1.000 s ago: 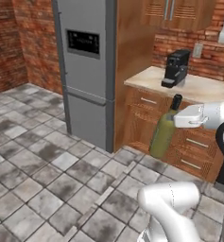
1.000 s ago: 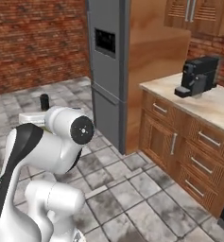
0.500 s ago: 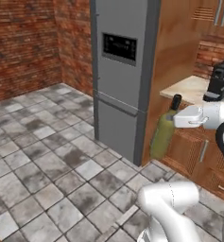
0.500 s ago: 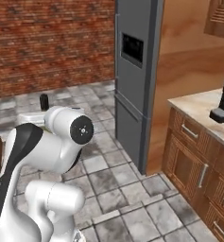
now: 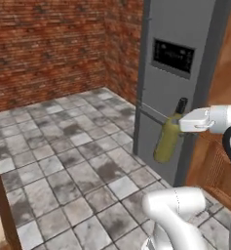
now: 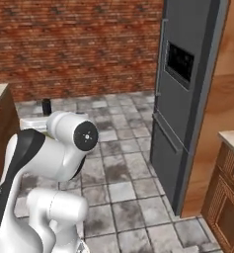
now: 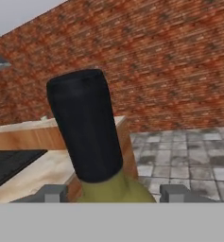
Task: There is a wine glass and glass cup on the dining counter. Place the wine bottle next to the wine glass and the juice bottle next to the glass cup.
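- Between the two finger tips of the gripper [image 7: 113, 193]: wine bottle [image 5: 167, 139], pinched just below the dark neck, clear of floor and furniture.
- Long axis near upright, top leaning slightly, olive body hanging beneath the hand before the grey refrigerator [image 5: 185, 68].
- Beyond the neck in the hand view, to the left and well apart: beige counter top [image 7: 33, 175], possibly the dining counter; wine glass unseen, so placing not yet possible.

wine bottle [image 5: 166, 141]: glossy olive glass, matt dark neck | fridge [image 5: 185, 73]: smooth grey metal | floor [image 5: 63, 161]: mottled stone tiles | wall [image 6: 74, 44]: rough brick
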Tool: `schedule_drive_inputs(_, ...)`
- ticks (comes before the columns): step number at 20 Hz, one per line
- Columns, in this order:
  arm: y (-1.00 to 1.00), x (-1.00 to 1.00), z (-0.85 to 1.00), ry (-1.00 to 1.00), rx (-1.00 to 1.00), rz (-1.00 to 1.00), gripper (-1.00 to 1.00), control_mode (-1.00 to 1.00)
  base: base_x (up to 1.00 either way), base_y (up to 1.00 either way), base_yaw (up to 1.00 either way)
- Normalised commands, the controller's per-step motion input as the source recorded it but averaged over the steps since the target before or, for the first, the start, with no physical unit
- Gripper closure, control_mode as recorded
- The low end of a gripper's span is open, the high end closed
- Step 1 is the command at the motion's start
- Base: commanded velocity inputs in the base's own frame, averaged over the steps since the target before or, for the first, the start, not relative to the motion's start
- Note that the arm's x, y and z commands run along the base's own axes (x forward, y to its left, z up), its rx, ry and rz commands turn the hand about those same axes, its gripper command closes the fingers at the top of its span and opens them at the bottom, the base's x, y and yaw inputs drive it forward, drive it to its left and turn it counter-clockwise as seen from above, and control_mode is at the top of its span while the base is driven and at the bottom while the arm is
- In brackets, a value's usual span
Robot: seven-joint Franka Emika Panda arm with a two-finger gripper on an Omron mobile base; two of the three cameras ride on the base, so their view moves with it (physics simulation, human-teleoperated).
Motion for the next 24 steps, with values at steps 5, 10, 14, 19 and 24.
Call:
schedule_drive_inputs(5, 0.00, 0.00, 0.00, 0.00, 0.00, 0.00, 1.00, 1.00, 0.76, 0.03, 0.45)
schedule_drive_inputs(10, 0.00, 0.00, 0.00, 0.00, 0.00, 0.00, 1.00, 1.00, 0.85, 0.01, 0.35)
schedule_drive_inputs(14, 0.00, 0.00, 0.00, 0.00, 0.00, 0.00, 1.00, 1.00, 0.89, 0.00, 0.29)
schedule_drive_inputs(19, 0.00, 0.00, 0.00, 0.00, 0.00, 0.00, 1.00, 1.00, 0.91, 0.00, 0.27)
schedule_drive_inputs(24, 0.00, 0.00, 0.00, 0.00, 0.00, 0.00, 1.00, 1.00, 0.93, 0.00, 0.24)
